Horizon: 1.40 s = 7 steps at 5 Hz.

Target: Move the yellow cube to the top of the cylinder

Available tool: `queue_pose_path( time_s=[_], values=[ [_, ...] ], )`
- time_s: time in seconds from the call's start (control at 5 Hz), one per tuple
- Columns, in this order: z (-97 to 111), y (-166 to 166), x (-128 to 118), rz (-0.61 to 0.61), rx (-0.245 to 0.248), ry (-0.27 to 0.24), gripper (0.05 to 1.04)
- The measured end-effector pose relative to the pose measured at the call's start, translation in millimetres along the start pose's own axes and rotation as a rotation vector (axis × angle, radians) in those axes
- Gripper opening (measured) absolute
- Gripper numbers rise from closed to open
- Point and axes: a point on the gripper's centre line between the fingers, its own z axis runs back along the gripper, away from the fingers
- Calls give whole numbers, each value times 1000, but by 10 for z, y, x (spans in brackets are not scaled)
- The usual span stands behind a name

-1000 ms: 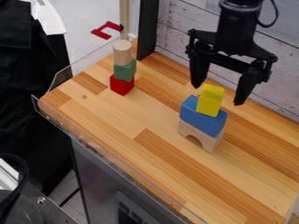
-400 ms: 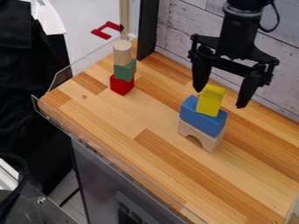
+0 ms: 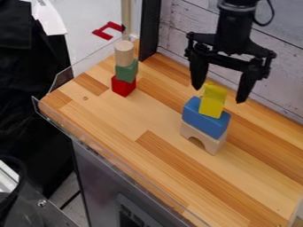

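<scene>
The one camera looks down at a slant on the wooden tabletop (image 3: 160, 133) from opposite the end effector (image 3: 222, 91), facing it and the plank wall (image 3: 278, 57) behind it, near enough to take in most of the tabletop.

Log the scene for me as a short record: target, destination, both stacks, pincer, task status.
target: yellow cube
target stack, top down: yellow cube, blue block, tan arch
destination: cylinder, upright, top bare
destination stack, top down: cylinder, green block, red block
pincer: black, open, fingers seen to either side of the yellow cube; exact depth unclear
task status: yellow cube not yet on cylinder
</scene>
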Motion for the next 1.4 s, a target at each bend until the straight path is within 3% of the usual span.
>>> queue_pose_path(
  time_s=[0.8, 1.0, 1.2, 1.4],
  values=[
    [-244, 121, 15, 15, 16, 78, 967],
    [-288, 150, 18, 30, 23, 92, 687],
    [-294, 178, 12, 39, 16, 90, 574],
    [-232, 234, -25, 54, 5, 72, 574]
  ],
)
